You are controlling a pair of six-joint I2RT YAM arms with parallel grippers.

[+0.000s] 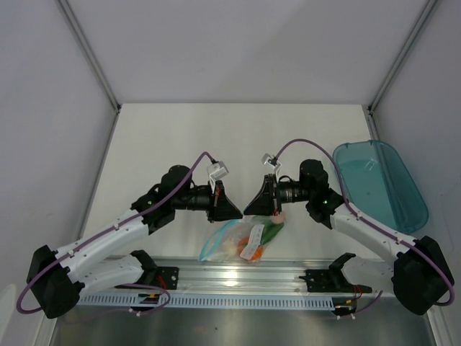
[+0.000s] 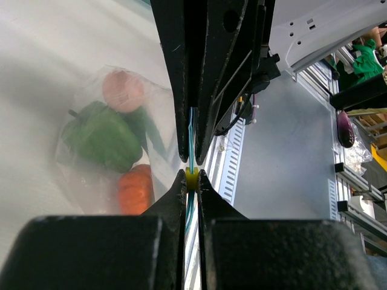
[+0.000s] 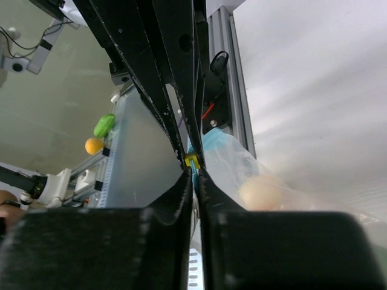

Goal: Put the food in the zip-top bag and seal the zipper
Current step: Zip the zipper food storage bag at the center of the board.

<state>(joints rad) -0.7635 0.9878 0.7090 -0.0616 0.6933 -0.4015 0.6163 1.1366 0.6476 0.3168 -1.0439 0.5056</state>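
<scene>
Two grippers meet tip to tip a little below the middle of the top view, over the near part of the white table [image 1: 180, 137]. The left gripper [image 1: 238, 213] stands just left of the meeting point. Its fingers are pressed together on the zipper [image 2: 191, 142], and the thin teal-blue strip runs straight up between them in the left wrist view. To the left of the strip in that view the zip-top bag [image 2: 78, 181] spreads out, clear and crinkly. The food is inside it: a pale egg [image 2: 123, 90] at the top, the green pepper [image 2: 103, 138] under it, and the orange-red piece [image 2: 134, 188] lowest. In the top view the bag reaches from the fingertips down toward the metal rail [image 1: 302, 272] at the bottom of the frame, and orange and green shapes show through the plastic. I cannot tell whether the bag rests on the table or hangs from the fingers. The right gripper [image 1: 248, 212] stands just right of the meeting point. It also pinches the zipper, with its fingers nearly closed on the teal strip. In the right wrist view the bag bulges to the right of these fingers, and one pale egg shows blurred inside. A translucent teal tray [image 1: 400, 216] lies well apart at the right edge of the table.
</scene>
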